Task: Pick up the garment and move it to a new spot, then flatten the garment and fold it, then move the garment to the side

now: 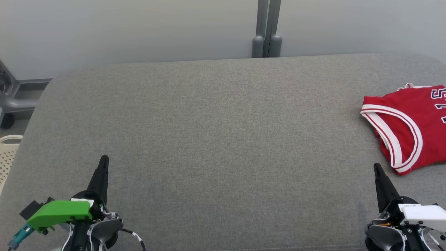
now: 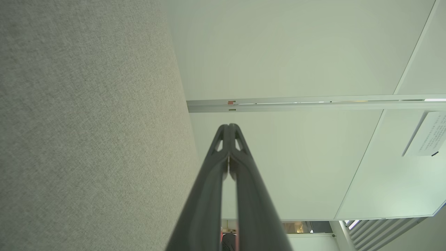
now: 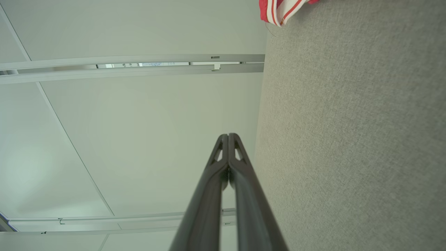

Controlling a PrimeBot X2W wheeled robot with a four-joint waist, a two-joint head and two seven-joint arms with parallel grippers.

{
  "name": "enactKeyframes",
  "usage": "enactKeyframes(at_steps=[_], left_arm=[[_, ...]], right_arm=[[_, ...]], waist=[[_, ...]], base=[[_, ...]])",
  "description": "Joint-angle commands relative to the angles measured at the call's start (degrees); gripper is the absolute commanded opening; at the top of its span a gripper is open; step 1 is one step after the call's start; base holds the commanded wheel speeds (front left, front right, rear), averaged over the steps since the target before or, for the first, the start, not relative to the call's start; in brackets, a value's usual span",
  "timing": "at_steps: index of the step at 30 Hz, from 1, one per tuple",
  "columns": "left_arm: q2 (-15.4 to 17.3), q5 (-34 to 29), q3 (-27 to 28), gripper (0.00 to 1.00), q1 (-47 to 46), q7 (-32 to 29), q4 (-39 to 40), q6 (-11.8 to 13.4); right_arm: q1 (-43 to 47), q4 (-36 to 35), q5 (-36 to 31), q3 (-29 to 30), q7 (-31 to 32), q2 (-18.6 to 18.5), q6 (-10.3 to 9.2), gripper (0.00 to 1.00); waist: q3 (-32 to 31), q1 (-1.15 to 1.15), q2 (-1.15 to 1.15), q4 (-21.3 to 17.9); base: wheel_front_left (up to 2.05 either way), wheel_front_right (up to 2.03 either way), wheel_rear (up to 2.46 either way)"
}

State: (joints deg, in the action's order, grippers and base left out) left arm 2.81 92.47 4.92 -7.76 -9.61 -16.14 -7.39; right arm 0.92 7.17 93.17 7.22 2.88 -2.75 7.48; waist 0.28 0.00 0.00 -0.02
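Observation:
The garment [image 1: 409,123], a red sleeveless jersey with white trim and dark numbers, lies folded at the right edge of the grey padded table [image 1: 216,139], partly cut off by the head view's border. A corner of the garment [image 3: 278,8] shows at the top of the right wrist view. My right gripper [image 1: 377,168] rests shut at the lower right, just in front of the jersey and apart from it; its fingertips [image 3: 228,136] press together with nothing between them. At the lower left, my left gripper [image 1: 104,159] is shut and empty too, fingertips [image 2: 229,126] touching.
A pale wall with a grey post [image 1: 266,31] stands behind the table. A cream basket [image 1: 7,153] and a grey wheeled frame [image 1: 10,101] sit off the table's left edge. The table's grey surface stretches wide between the two grippers.

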Motion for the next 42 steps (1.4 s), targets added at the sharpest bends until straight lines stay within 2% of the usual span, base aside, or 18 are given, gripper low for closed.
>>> enactKeyframes(at_steps=[1, 42], left_arm=[[0.04, -0.02, 0.12, 0.00, -0.88, -0.31, 0.18, -0.29], [0.04, -0.01, 0.11, 0.00, -0.88, -0.31, 0.18, -0.29]], right_arm=[[-0.25, -0.22, 0.11, 0.12, 0.00, -0.24, 0.02, 0.00], [-0.25, -0.22, 0.11, 0.12, 0.00, -0.24, 0.02, 0.00]], waist=[[0.00, 0.00, 0.00, 0.00], [0.00, 0.00, 0.00, 0.00]], base=[[0.00, 0.00, 0.00], [0.00, 0.00, 0.00]])
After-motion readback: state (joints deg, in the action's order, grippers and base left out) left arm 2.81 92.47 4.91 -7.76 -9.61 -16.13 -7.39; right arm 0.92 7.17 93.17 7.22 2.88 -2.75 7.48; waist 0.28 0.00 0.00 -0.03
